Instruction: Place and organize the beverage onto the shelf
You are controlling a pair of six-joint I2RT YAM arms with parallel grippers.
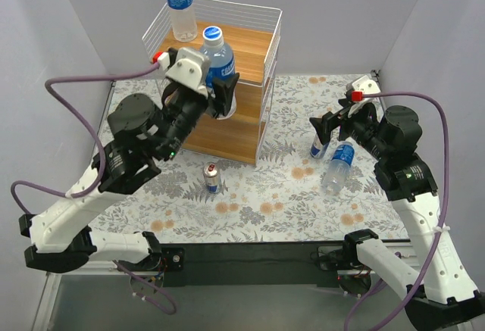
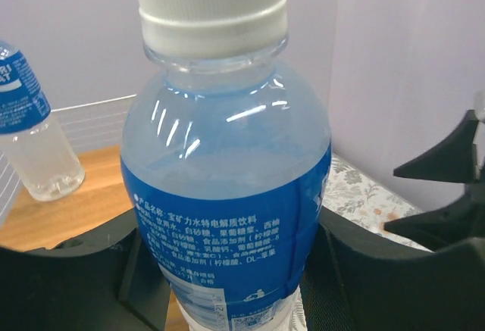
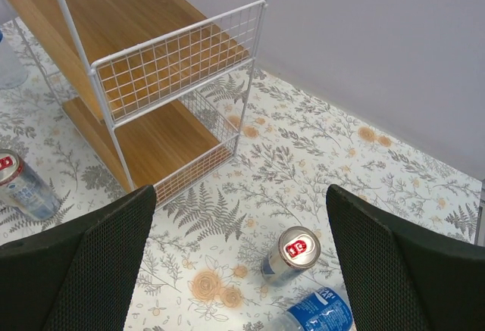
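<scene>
My left gripper (image 1: 220,95) is shut on an upright clear bottle with a blue label (image 1: 218,57), held at the front edge of the white wire shelf (image 1: 258,81). In the left wrist view this bottle (image 2: 227,187) fills the frame between the fingers. A second bottle (image 1: 179,1) stands on the top board at the back left, and also shows in the left wrist view (image 2: 30,142). My right gripper (image 1: 327,125) is open and empty above an upright can (image 3: 294,254) and a lying bottle (image 3: 318,314). Another can (image 1: 211,177) stands in front of the shelf.
Floral tablecloth (image 1: 280,195) covers the table. White walls close in the left, back and right. The shelf's lower boards (image 3: 163,138) show in the right wrist view. Purple cables loop from both arms.
</scene>
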